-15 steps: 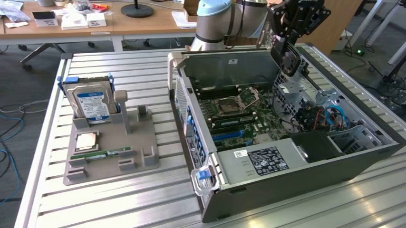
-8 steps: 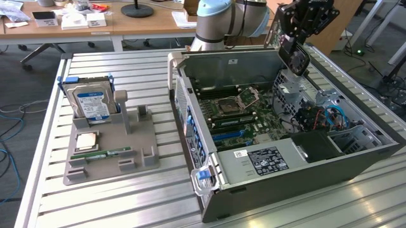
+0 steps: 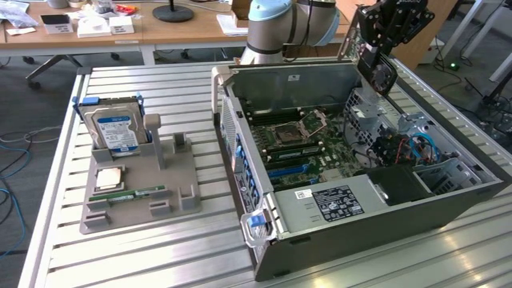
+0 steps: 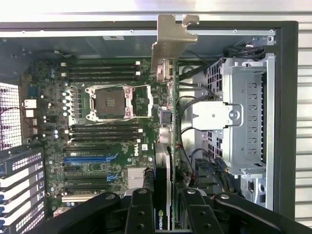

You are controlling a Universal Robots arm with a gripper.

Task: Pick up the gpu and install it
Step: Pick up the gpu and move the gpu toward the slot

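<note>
The gpu (image 3: 382,71) hangs above the far right corner of the open computer case (image 3: 384,207), with its dark fan face towards the exterior view. My gripper (image 3: 389,30) is shut on its upper end. In the wrist view the gpu (image 4: 168,146) shows edge-on between my black fingers (image 4: 141,209), and its pale metal bracket (image 4: 173,41) points away towards the case wall. Below it lie the motherboard with the CPU socket (image 4: 108,102) and the blue expansion slots (image 4: 90,158). The card is in the air and touches no slot.
A silver drive cage (image 4: 246,117) and loose cables fill the case beside the board. On the slatted table at the exterior view's left, a grey fixture (image 3: 160,180) holds a hard drive (image 3: 116,129), a chip (image 3: 108,177) and a RAM stick (image 3: 128,195). The arm's base (image 3: 280,24) stands behind the case.
</note>
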